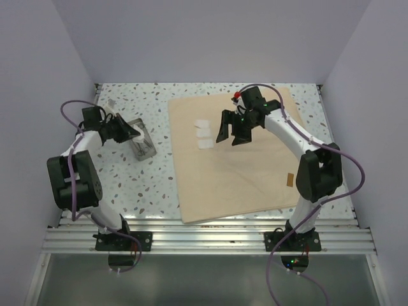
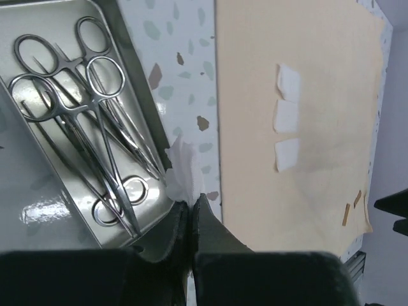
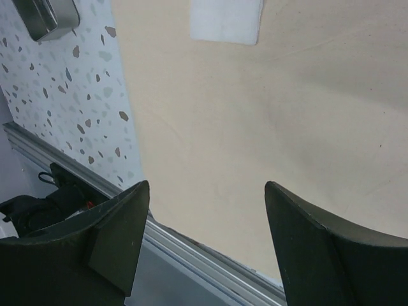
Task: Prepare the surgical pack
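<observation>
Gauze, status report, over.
Left gripper shut on a gauze piece at the tin edge. Right gripper open above the cloth. Three gauze squares on cloth. Nothing blocking.

Cloth (image 1: 242, 172) flat, three gauze squares (image 1: 204, 134) atop; tin (image 2: 44, 191) holds, seemingly, forceps (image 2: 95, 127).

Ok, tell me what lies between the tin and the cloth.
Only speckled tabletop; the white gauze piece that the shut left gripper pinches is over the tin. The left wrist view shows it.
</observation>
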Action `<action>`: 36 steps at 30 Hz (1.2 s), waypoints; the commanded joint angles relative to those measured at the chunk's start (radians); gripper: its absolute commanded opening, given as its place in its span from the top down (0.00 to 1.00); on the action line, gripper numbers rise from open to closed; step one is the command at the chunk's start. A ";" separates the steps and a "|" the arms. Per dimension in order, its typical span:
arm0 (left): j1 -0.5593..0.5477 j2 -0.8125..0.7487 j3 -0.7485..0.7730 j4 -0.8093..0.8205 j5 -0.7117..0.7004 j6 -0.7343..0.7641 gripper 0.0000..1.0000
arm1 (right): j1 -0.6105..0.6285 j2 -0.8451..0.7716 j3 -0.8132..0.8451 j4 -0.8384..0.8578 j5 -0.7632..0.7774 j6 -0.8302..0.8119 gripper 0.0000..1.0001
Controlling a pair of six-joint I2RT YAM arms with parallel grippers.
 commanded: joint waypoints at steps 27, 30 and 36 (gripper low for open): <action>0.034 0.179 0.222 -0.014 -0.122 -0.099 0.36 | -0.002 0.462 0.326 0.220 0.061 0.110 0.37; 0.014 0.120 0.250 -0.078 -0.196 -0.115 0.35 | 0.000 0.482 0.309 0.234 0.047 0.111 0.43; -0.033 0.033 0.225 -0.095 -0.231 -0.141 0.35 | 0.018 0.496 0.259 0.272 0.045 0.108 0.51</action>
